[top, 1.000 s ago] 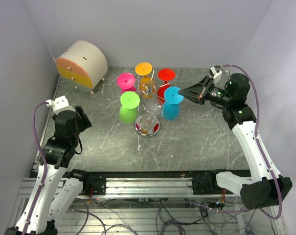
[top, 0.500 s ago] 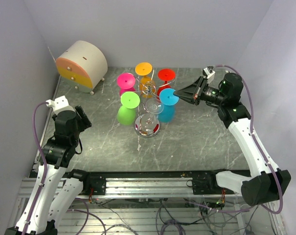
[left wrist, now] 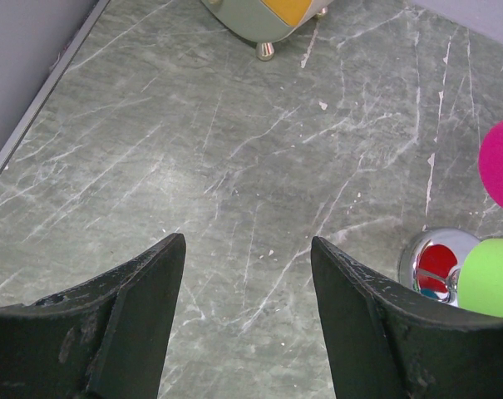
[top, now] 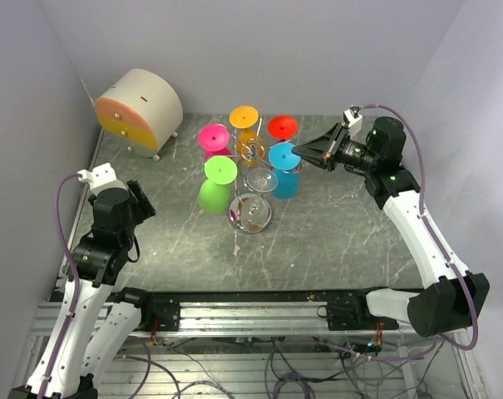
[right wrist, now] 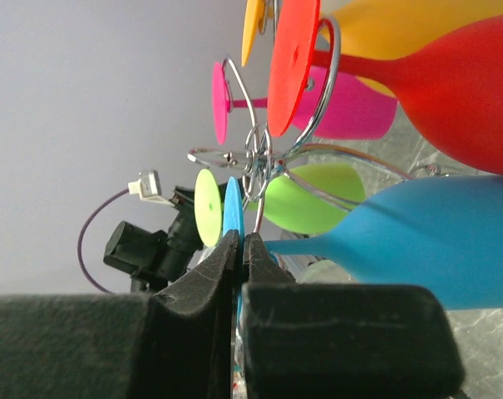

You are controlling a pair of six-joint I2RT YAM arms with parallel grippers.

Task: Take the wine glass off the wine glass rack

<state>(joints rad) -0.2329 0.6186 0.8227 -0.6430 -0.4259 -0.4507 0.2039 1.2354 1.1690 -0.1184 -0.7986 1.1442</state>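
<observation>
Top external view: a silver wire wine glass rack (top: 252, 152) with curly hook arms stands in the middle of the grey marble worktop (top: 342, 241), on its round shiny chrome base (top: 250, 214). Coloured wine glasses hang around it upside down, each with its flat round foot on top. A pink wine glass (top: 215, 137) is at the back left, an orange wine glass (top: 244, 117) at the back, a red wine glass (top: 283, 127) at the back right and a green wine glass (top: 220, 169) at the front left. The blue wine glass (top: 286, 183) is on the right side of the rack, bowl down. I cannot tell if its stem sits in a hook. The right hand (top: 295, 151) reaches in from the right and touches the edge of the blue foot. Right wrist view shows its two black fingers (right wrist: 193, 291) squeezed together on the thin blue foot. The left hand (top: 141, 204) is well apart from the rack, above the left part of the worktop. Left wrist view shows its two black fingers (left wrist: 126, 299) spread wide apart, holding nothing. A round cream box with an orange and yellow front (top: 140, 109) sits in the back left corner.
</observation>
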